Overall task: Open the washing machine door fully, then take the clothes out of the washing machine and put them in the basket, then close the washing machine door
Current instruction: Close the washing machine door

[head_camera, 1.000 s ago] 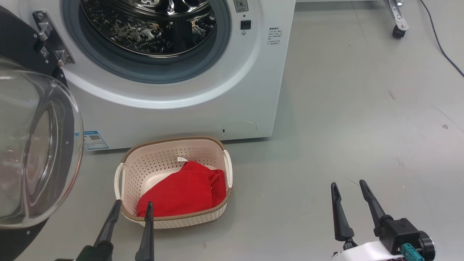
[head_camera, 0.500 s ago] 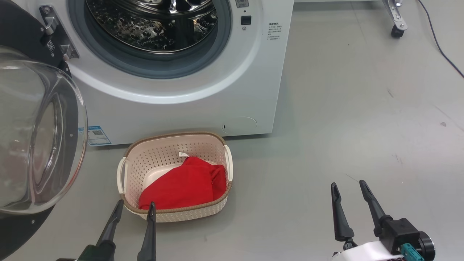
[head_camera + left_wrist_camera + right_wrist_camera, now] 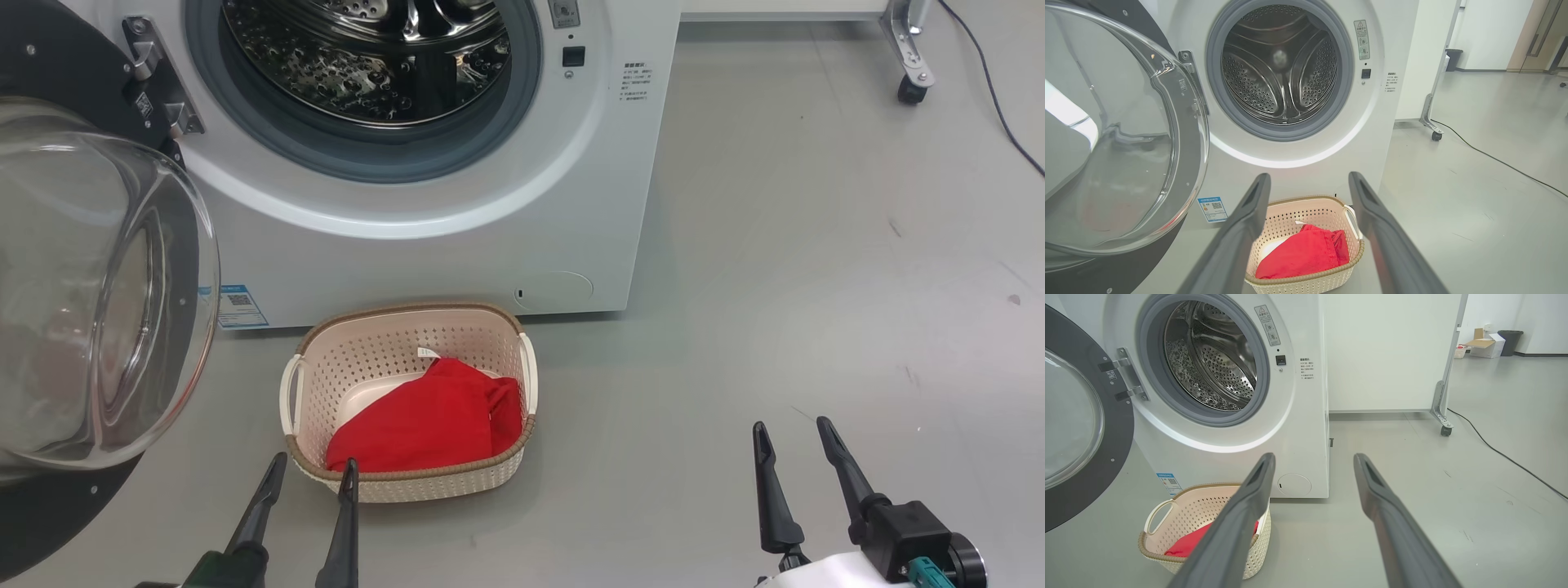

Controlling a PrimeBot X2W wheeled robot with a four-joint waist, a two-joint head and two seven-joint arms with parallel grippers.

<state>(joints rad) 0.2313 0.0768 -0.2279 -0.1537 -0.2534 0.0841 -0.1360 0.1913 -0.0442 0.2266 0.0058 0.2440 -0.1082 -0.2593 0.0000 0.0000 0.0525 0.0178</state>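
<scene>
The white washing machine (image 3: pixel 457 245) stands ahead with its door (image 3: pixel 90 294) swung wide open at the left, glass bowl bulging toward me. Its steel drum (image 3: pixel 1282 69) shows no clothes inside. The red clothes (image 3: pixel 429 420) lie in the cream basket (image 3: pixel 522 441) on the floor before the machine. My left gripper (image 3: pixel 314 469) hovers open at the basket's near rim, holding nothing. My right gripper (image 3: pixel 793 429) is open over bare floor, well right of the basket. The left wrist view also has the basket (image 3: pixel 1355 255) with the red clothes (image 3: pixel 1306 255) between its open fingers.
A white panel on a castor wheel (image 3: pixel 910 90) stands behind the machine at the right, and a black cable (image 3: pixel 1000 106) trails across the grey floor there. The open door takes up the room at the left.
The head camera has shifted, so the whole picture slid a little right and down. Both grippers stay open and keep their places.
</scene>
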